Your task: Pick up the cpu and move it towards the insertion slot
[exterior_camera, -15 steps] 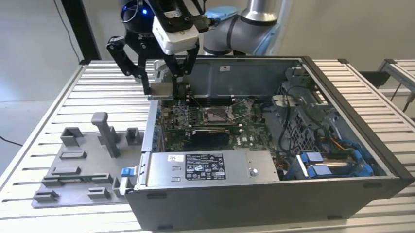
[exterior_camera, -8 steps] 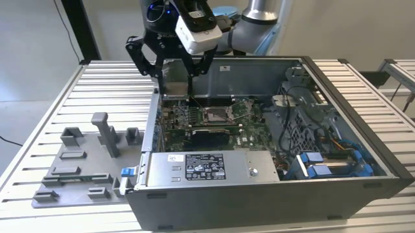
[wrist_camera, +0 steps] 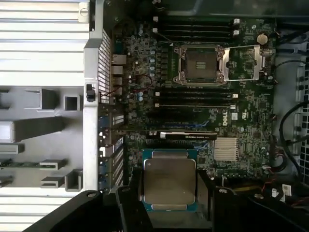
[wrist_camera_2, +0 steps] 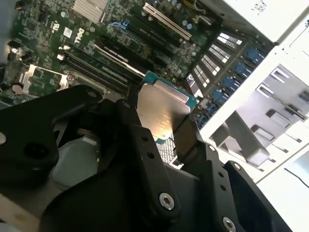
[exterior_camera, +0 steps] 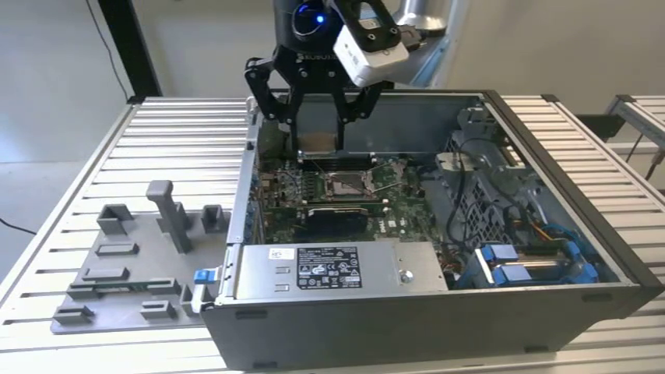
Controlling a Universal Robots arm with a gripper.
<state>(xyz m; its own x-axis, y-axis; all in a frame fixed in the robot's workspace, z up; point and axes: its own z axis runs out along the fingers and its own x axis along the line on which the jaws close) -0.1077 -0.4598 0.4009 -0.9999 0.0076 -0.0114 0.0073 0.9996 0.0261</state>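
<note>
the black two-fingered gripper (exterior_camera: pixel 317 117) is closed on the thin square silvery-topped, green-rimmed cpu (wrist_camera: pixel 168 180), holding it by two opposite edges. it hangs above the green circuit board (wrist_camera: pixel 251 108), apart from the silver-framed square insertion slot (wrist_camera: pixel 199 65).

Bright daylight, glare on cpu (wrist_camera_2: pixel 161 110) lid

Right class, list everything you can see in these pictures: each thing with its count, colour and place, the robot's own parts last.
cpu: one, silvery top, green rim, held between the pincer's fingers above the motherboard.
insertion slot: one, silver frame, on the motherboard, its cover swung open, apart from the cpu.
motherboard: one, green, inside the computer case.
computer case: one, grey, open, on the table.
fixture blocks: several, grey, at the exterior view's left of the case.
table: one, ribbed, silver.
pincer: one, black, shut on the cpu.
</note>
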